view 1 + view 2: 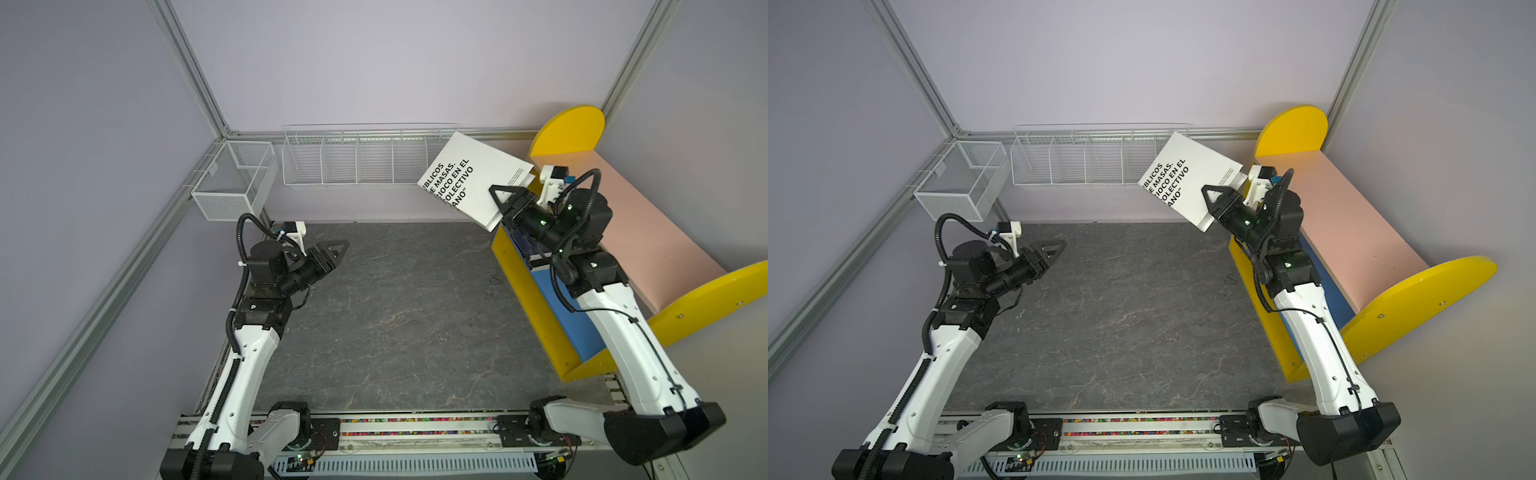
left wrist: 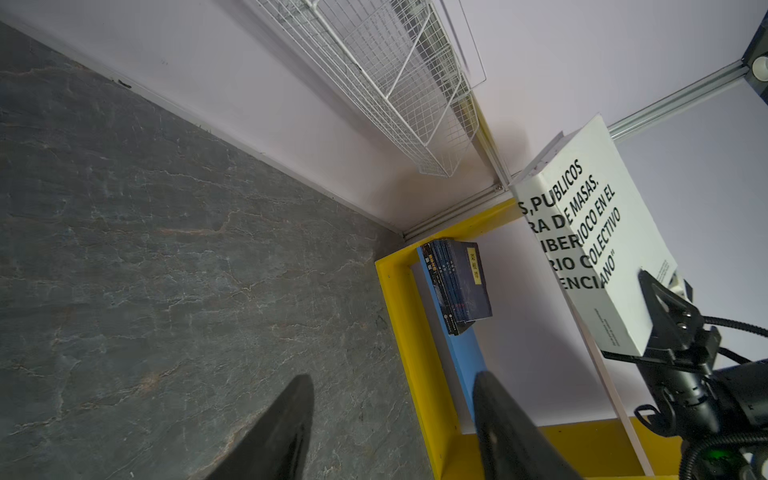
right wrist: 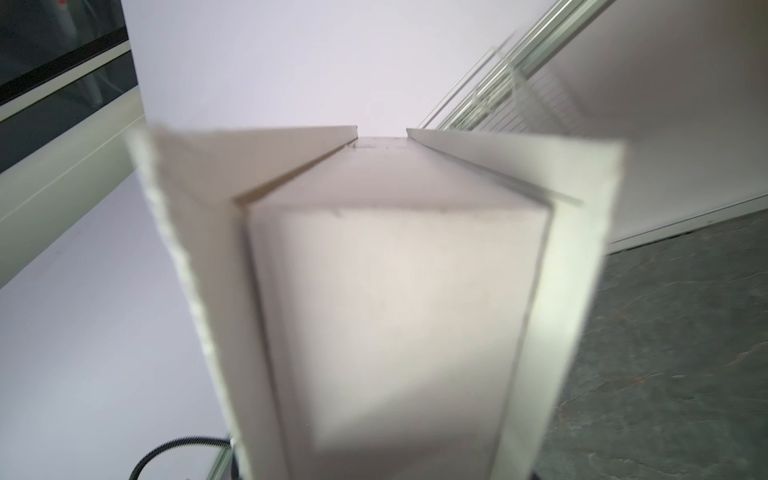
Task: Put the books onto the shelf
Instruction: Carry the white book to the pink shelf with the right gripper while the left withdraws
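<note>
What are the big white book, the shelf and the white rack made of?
The big white book looks like paper in matte card covers: a thick page block shows between them. The shelf seems painted board, maybe wood: flat matte panels with screw heads. The white rack looks like coated metal wire: a thin see-through grid.

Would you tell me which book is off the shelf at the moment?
The large white book with black lettering, gripped in the right pincer; the navy books sit on the blue lower board of the shelf.
</note>
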Tool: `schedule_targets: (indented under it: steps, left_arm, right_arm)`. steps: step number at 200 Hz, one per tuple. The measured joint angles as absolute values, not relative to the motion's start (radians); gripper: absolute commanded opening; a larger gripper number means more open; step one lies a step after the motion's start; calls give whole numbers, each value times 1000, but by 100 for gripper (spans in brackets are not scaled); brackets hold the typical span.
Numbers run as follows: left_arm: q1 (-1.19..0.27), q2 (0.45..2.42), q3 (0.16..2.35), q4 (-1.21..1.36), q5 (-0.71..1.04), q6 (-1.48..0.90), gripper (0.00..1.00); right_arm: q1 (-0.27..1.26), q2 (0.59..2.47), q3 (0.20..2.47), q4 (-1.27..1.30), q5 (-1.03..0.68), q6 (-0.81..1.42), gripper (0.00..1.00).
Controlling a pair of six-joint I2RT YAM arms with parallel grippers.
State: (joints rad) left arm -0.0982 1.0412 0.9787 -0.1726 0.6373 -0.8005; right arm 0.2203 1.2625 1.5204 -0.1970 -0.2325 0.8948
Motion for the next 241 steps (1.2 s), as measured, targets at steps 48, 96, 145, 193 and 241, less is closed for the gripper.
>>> schedule_targets:
  steps: [48,96,145,193,241]
  left_arm:
    - [-98,1041,884,-104,637,-842,62]
    - [-98,1041,843,-56,645,-862,62]
    - [-98,1045,822,-30,649,-873,62]
    - [-98,1062,792,3,651,-889,62]
    - [-98,1066,773,18,651,-897,62]
  right_arm:
    - [53,1185,1565,-278,33,878,41]
    - [-56,1164,1528,-282,112,934,41]
    - [-138,1193,1533,-287,82,996,41]
    - [-175,1297,1584,-240,15,1047,49]
    - [-212,1348,1588,-186,-18,1097,46]
